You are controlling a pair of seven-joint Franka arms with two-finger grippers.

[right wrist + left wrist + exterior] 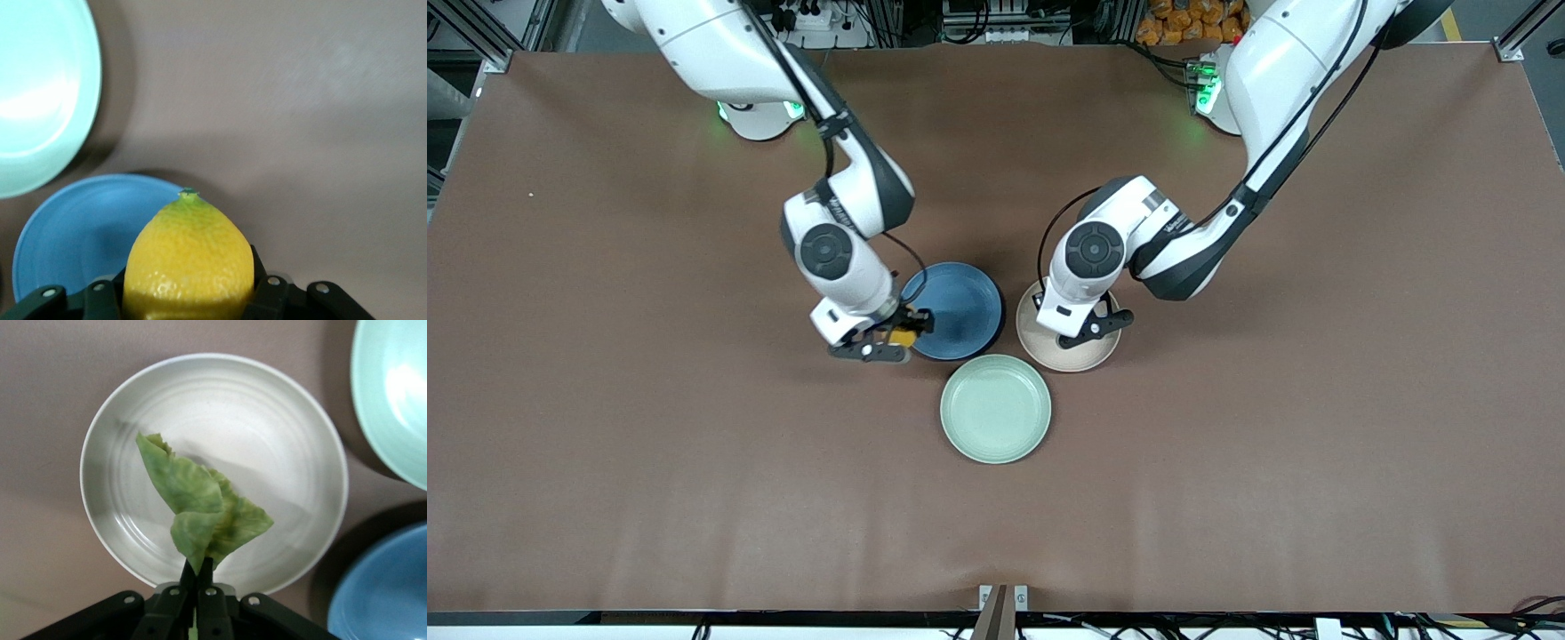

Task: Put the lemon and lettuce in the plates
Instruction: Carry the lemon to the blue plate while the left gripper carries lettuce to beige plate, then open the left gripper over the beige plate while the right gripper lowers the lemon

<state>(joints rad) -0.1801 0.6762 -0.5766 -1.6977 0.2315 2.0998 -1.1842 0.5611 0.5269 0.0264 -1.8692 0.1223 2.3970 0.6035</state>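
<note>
**Both arms loaded, hovering at the plates**

Front view: right gripper (891,341) is clamped on the lemon (904,337), up over the rim of the blue plate (960,307) at the edge toward the right arm's end of the table. Only a sliver of yellow shows between the fingers. Left gripper (1089,331) is over the beige plate (1054,351); the wrist blocks whatever it carries in this view. Mint-green plate (996,409) sits nearer the camera than the other two, between them and just beside both. All three on the brown table (605,444).

Left wrist view: left gripper (198,577) fingers nearly together, pinching the lettuce (200,503) by its lower edge. The leaf hangs folded over the middle of the beige plate (300,420); can't tell if it touches the plate. Mint-green plate (393,393) and blue plate (387,593) show at the frame edges.

Right wrist view: lemon (189,263) fills the jaws of the right gripper (189,300), stem nub pointing away from the wrist. Blue plate (73,233) lies under and beside it, part of the lemon over bare table. Mint-green plate (40,87) at the corner.
</note>
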